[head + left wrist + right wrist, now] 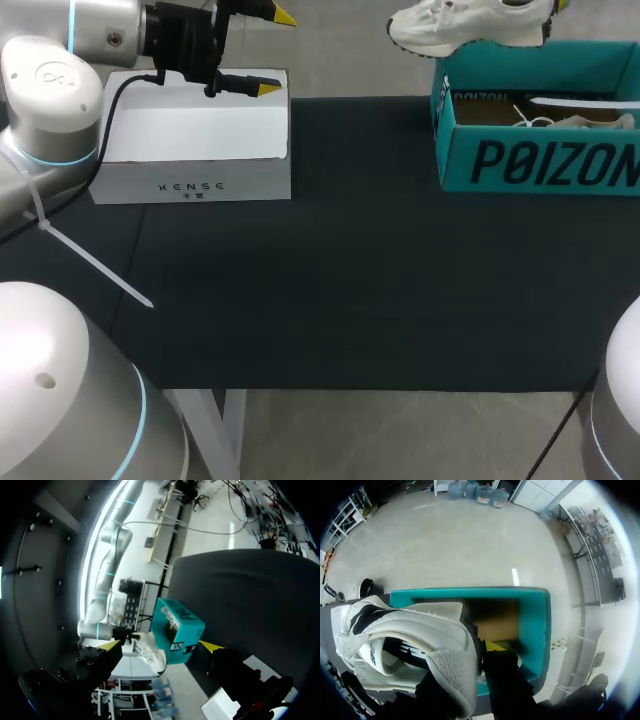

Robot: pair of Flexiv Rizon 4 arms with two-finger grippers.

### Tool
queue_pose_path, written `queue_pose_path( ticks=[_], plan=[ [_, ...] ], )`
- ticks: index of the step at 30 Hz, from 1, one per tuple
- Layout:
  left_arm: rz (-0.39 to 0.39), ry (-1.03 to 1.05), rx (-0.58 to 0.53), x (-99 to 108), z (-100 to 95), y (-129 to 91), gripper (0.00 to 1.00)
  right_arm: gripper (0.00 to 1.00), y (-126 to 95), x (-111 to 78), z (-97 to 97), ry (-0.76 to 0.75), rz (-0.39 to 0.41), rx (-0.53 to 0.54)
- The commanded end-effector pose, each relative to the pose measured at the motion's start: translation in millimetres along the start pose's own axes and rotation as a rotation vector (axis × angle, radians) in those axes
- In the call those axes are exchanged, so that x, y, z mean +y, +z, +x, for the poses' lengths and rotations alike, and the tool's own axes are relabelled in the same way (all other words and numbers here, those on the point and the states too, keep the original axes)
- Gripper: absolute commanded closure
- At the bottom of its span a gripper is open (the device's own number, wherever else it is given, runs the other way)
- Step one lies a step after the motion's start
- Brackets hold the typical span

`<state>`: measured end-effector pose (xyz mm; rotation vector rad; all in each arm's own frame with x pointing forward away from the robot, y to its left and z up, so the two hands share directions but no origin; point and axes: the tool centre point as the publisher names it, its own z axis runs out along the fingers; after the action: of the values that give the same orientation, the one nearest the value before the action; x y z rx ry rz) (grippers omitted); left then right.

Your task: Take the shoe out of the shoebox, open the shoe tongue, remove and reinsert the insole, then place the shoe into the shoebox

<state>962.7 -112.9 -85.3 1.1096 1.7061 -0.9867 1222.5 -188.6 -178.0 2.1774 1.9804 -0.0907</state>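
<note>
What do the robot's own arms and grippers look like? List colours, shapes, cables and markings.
The left arm and right arm are rounded silver-white links with light-blue rings at the joints. The left gripper is black with two yellow tips, fed by a black cable; a white zip tie sticks out from the arm. The right gripper is dark, one yellow tip showing.

The shoe (395,630) looks smooth and leathery with a rough, fuzzy grey patch; the shoebox (540,165) is matt teal card; the table (350,290) matt dark cloth.
</note>
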Motion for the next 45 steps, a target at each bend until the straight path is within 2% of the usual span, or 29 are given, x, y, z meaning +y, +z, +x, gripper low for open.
queue_pose_path(
  ticks=[1,6,12,16,24,30,32,39,45],
  plan=[
    [0.0,0.001,0.004,0.1,-0.2,-0.6,0.0,1.0,13.1,-18.9,-15.8,0.016,-0.097,0.013],
    [0.0,0.001,0.004,0.1,-0.2,-0.6,0.0,1.0,28.7,-16.4,-35.0,0.064,-0.107,-0.012],
    [0.0,0.001,0.004,0.1,-0.2,-0.6,0.0,1.0,35.1,-20.3,-53.1,0.087,-0.129,0.031],
    [0.0,0.001,0.004,0.1,-0.2,-0.6,0.0,1.0,44.0,-25.3,-66.4,0.116,-0.108,0.009],
    [0.0,0.001,0.004,0.1,-0.2,-0.6,0.0,1.0,55.8,-35.1,-86.4,0.108,-0.116,-0.034],
    [0.0,0.001,0.004,0.1,-0.2,-0.6,0.0,1.0,69.8,-32.8,-106.1,0.11,-0.081,-0.03],
    [0.0,0.001,0.004,0.1,-0.2,-0.6,0.0,1.0,71.1,-33.3,-113.2,0.125,-0.085,0.009],
    [0.0,0.001,0.004,0.1,-0.2,-0.6,0.0,1.0,77.7,-30.4,-122.6,0.116,-0.067,-0.011],
    [0.0,0.001,0.004,0.1,-0.2,-0.6,0.0,1.0,99.2,-19.3,-122.5,0.058,-0.032,-0.04]
  ],
)
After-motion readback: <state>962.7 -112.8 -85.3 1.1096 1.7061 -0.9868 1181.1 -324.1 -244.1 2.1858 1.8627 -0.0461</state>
